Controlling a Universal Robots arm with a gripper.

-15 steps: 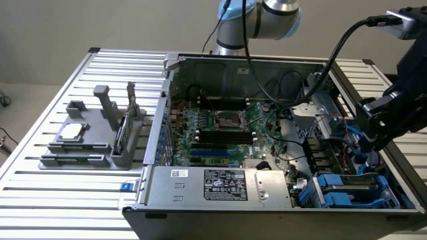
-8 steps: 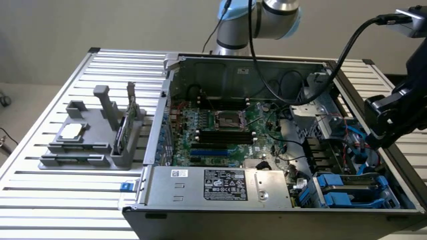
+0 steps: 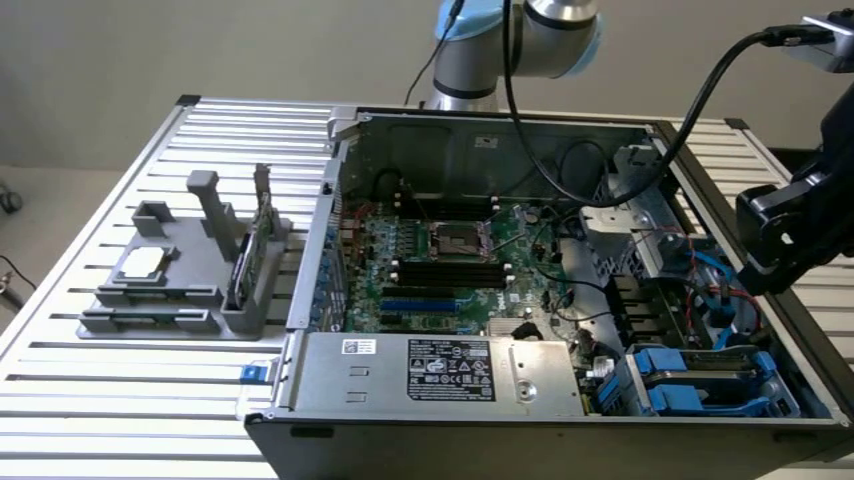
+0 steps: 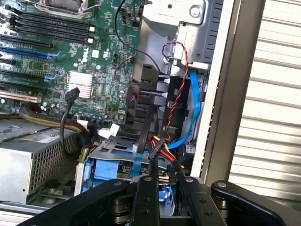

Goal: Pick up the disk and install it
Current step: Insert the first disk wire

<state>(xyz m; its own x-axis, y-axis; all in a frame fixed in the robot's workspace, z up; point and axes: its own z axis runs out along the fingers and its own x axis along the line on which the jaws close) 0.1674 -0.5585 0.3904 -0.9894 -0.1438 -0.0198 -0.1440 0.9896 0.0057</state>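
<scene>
Plainly hung over the drive corner of the open computer case [image 3: 534, 135], fingers [image 4: 146, 190] of the gripper [image 4: 165, 182] slightly apart and clamped on nothing. Found the disk [image 3: 707, 368] standing on edge in its blue-railed bay beneath, near the power-supply box [image 3: 441, 372], clear of the gripper.

Soft even light, faint diffuse shadows, pale slatted table [image 4: 277, 94] washed nearly white in the wrist view, computer case [image 3: 441, 150] interior dimmer, slight sheen on its metal walls
</scene>
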